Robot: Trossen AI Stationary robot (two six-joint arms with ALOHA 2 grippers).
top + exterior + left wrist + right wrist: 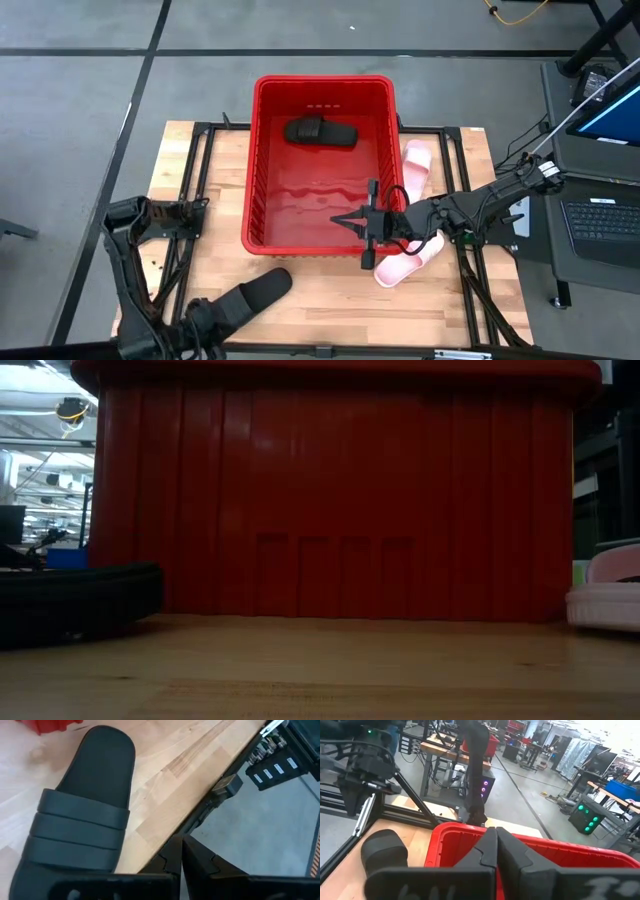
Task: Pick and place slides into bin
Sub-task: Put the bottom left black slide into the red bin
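Observation:
The red bin (pixel 262 160) stands at the table's middle and fills the low view (pixel 330 500). One black slide (pixel 320 132) lies on the bin's floor at its far end. A second black slide (pixel 258 294) lies flat on the table near the front edge; it also shows in the left wrist view (pixel 85 820). One pink slide (pixel 416 168) lies right of the bin. Another pink slide (pixel 408 264) lies near the bin's near right corner. My right gripper (pixel 345 222) is shut and empty above the bin's near right part. My left gripper (pixel 181 862) is shut and empty beside the black slide, at the table's near edge.
A dark metal frame (pixel 470 130) runs around the wooden table top. A laptop and screen (pixel 605 215) stand off the table's right side. In the low view the black slide (pixel 70 600) lies at left and a pink slide (pixel 605 600) at right, before the bin.

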